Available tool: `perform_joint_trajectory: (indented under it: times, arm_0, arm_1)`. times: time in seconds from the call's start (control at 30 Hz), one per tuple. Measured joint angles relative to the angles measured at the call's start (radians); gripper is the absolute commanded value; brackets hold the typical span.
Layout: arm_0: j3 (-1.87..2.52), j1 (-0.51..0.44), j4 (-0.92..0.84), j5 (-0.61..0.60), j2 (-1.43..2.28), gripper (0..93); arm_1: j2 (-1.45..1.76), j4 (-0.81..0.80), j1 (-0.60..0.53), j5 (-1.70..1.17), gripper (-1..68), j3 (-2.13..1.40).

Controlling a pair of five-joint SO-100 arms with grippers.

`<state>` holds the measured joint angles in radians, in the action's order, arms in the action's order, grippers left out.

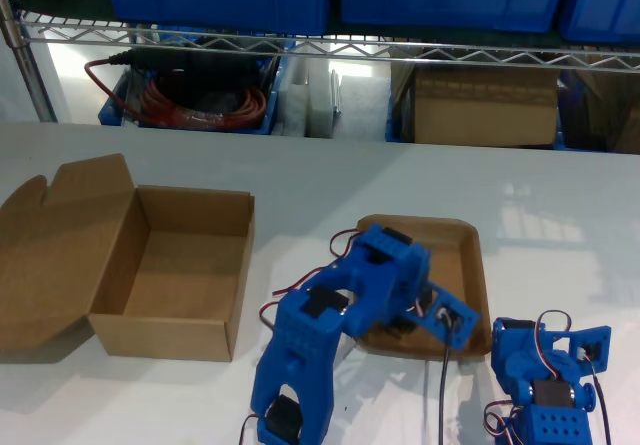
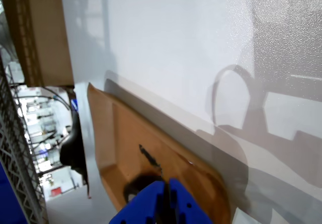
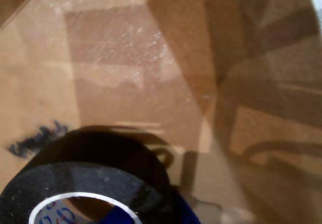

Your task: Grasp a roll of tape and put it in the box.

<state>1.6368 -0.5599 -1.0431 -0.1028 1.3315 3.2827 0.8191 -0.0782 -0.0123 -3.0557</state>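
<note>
My second gripper (image 3: 151,216) is down in the shallow tray (image 1: 470,255), w/ the roll of tape (image 3: 90,183) right at its jaws, prob. clamped, though the view's too tight to tell. My first gripper (image 2: 163,206): jaws together, tray just ahead. Box (image 1: 175,270) stands open, well apart.

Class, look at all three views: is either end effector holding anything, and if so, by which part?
My second end effector is at the roll of tape, blue finger inside its core; a closed grip cannot be confirmed. My first end effector holds nothing.
</note>
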Motion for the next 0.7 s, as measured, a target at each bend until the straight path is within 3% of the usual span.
perform_joint_trajectory:
  times: [0.13,0.3,0.47,0.7]
  arm_0:
    - [0.107,0.069,-0.008,-0.020,0.186,-0.1]
    - [0.153,0.242,-0.014,-0.075,0.494,-0.1]
    - [0.176,0.482,-0.006,-0.080,0.692,-0.1]
    - [0.186,0.808,0.124,-0.048,0.699,-0.1]
  arm_1:
    - [0.000,0.000,0.000,0.000,0.3,0.000]
    - [0.000,0.000,0.000,0.000,0.3,0.000]
    - [0.000,0.000,0.000,0.000,0.3,0.000]
    - [0.000,0.000,0.000,0.000,0.3,0.000]
